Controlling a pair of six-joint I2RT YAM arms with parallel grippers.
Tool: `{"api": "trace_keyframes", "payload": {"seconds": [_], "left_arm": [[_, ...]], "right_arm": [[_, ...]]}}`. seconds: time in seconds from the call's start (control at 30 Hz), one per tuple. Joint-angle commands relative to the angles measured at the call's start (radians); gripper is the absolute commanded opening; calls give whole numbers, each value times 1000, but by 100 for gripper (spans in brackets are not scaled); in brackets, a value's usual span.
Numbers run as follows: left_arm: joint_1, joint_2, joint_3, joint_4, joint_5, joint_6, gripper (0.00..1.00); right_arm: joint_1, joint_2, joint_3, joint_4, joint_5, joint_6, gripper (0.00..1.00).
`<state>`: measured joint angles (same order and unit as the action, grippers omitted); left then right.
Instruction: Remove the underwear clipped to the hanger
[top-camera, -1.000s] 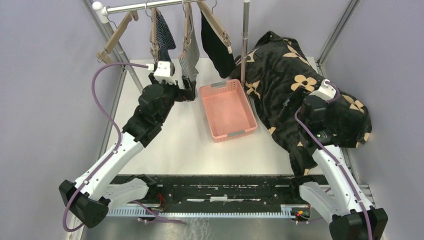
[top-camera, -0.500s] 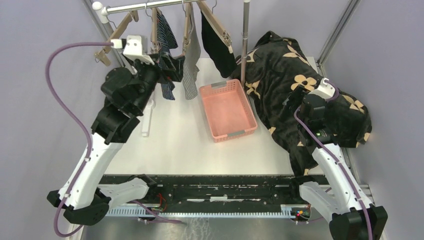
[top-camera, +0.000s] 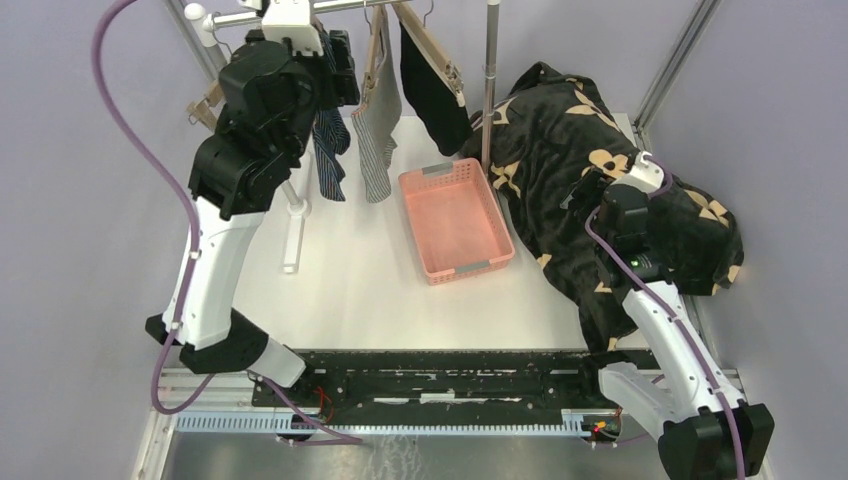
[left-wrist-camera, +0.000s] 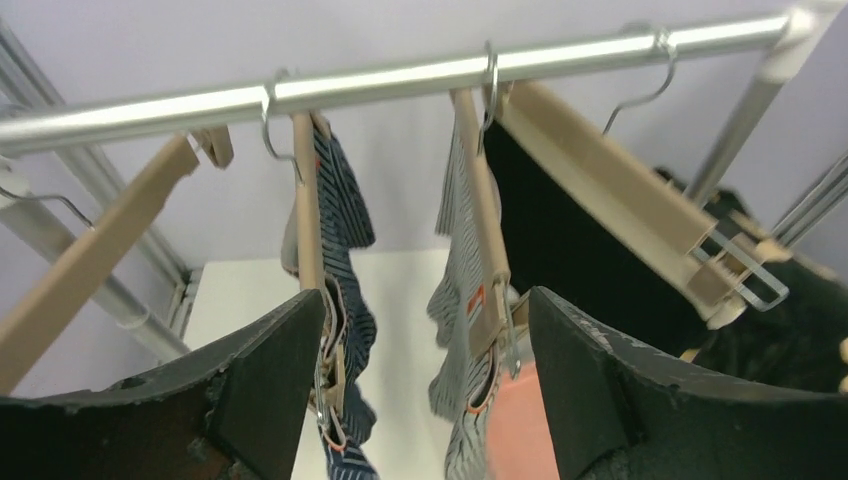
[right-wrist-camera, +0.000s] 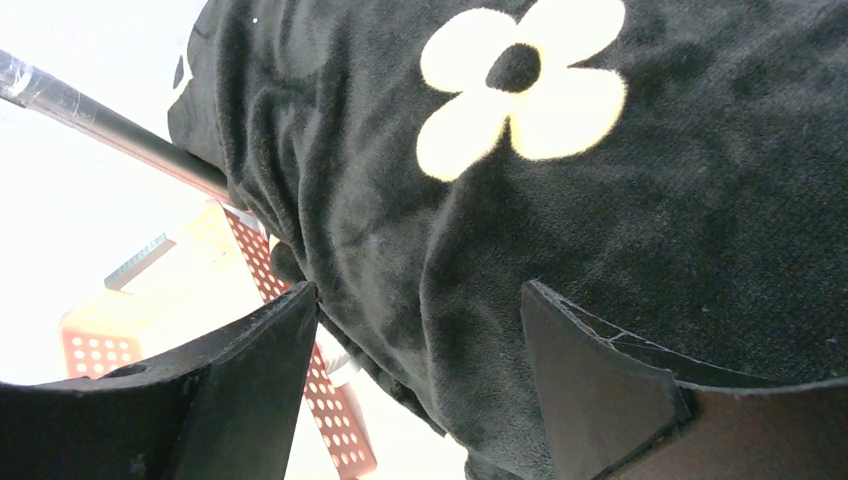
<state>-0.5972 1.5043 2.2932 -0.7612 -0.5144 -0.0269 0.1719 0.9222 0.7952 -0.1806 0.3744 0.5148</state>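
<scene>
Risen from low beside the shorts, left end effector (left-wrist-camera: 422, 300) now gapes released under the rail (left-wrist-camera: 400, 82). Navy shorts (left-wrist-camera: 345, 210) hang at its 9 o'clock, grey shorts (left-wrist-camera: 455, 230) at 3, black shorts (left-wrist-camera: 560, 240) beyond, all clipped. Right end effector (right-wrist-camera: 420, 300), released, hovers over the blanket (right-wrist-camera: 560, 230).

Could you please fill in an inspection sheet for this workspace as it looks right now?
Surface: white table, no spills seen.
Job's things: navy striped shorts, grey striped shorts and black shorts, all clipped to wooden hangers on the rail.
Clutter: empty pink basket; flowered black blanket at right.
Grippers: left gripper open, raised by the hangers; right gripper open above the blanket.
Cables: purple cable on each arm, no snag seen.
Surroundings: lilac walls, metal posts.
</scene>
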Motion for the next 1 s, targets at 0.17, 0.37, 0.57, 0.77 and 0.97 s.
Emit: {"api": "trace_keyframes", "payload": {"seconds": [0.17,0.37,0.57,0.77,0.97], "left_arm": [[24,-31,-31,-73,-120,62,77],[125,-56,-108,-16,-19,29,77],[297,3,-82,-30,170,-12,75],[328,64,-24,-30,286,-11,76],[340,73,-51,3,322,-22,76]], "right_arm": [[2,24,48,47,-51,5,82],[2,46,55,53,-90,5,81],[2,72,68,54,-128,0,80],[2,86,69,73,-168,-4,79],[3,103,70,83,-194,-5,78]]}}
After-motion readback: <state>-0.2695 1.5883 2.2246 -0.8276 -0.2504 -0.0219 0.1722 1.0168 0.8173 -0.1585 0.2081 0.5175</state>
